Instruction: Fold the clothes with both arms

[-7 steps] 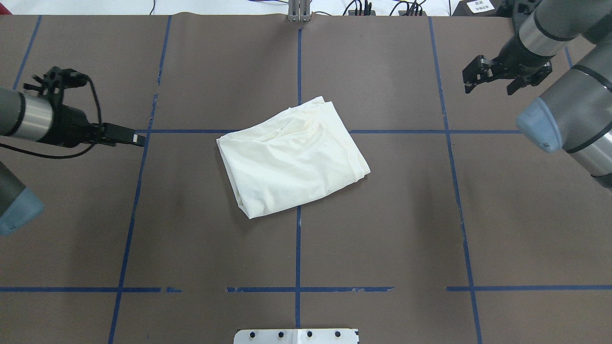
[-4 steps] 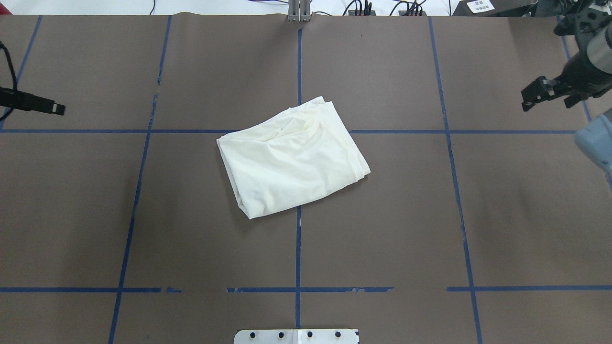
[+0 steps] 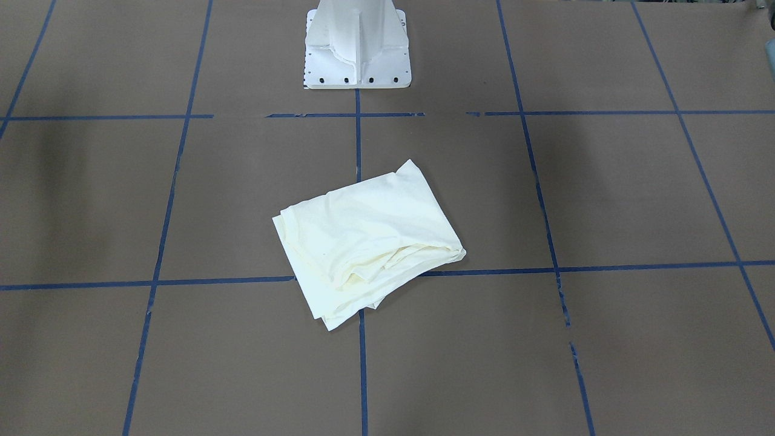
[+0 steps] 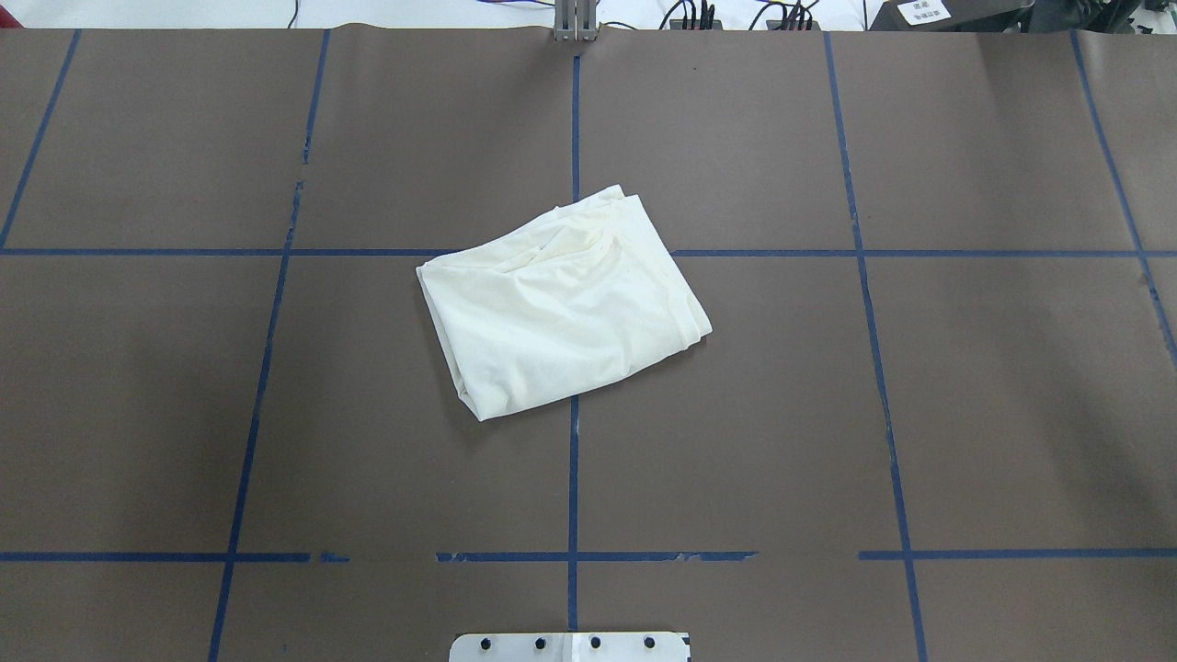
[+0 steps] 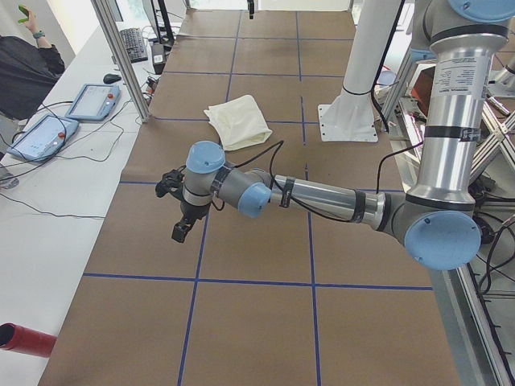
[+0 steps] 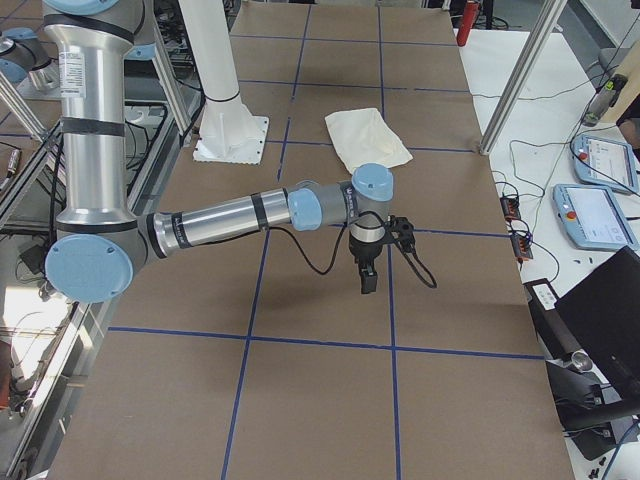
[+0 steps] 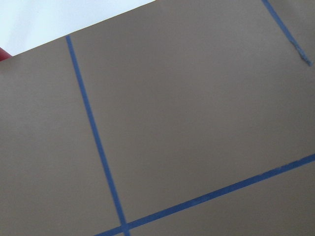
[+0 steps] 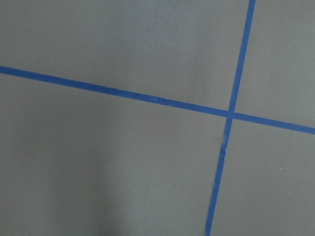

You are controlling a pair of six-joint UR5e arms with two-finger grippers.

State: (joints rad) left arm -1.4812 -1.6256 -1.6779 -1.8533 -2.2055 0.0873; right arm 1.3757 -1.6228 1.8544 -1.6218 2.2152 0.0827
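The clothes are one cream shirt (image 4: 561, 308), folded into a compact, slightly skewed rectangle near the table's middle, plain side up with no print showing. The shirt also appears in the front-facing view (image 3: 366, 242) and both side views (image 5: 239, 121) (image 6: 367, 137). Neither arm touches it. My left gripper (image 5: 180, 232) hangs over the table well toward its left end. My right gripper (image 6: 366, 278) hangs over the right end. Both show only in the side views, so I cannot tell whether they are open or shut. Each wrist view holds only brown table and blue tape, but for a white surface and a bit of something red in the left one.
Blue tape lines (image 4: 574, 478) grid the brown table. The white pedestal base (image 3: 357, 48) stands at the robot's side. Beyond the far edge are cables, metal posts (image 5: 121, 56), teach pendants (image 5: 40, 137) and a person (image 5: 24, 68).
Both arms have pulled outward, left to the left and right to the right, and have left the overhead view. The shirt has not moved.
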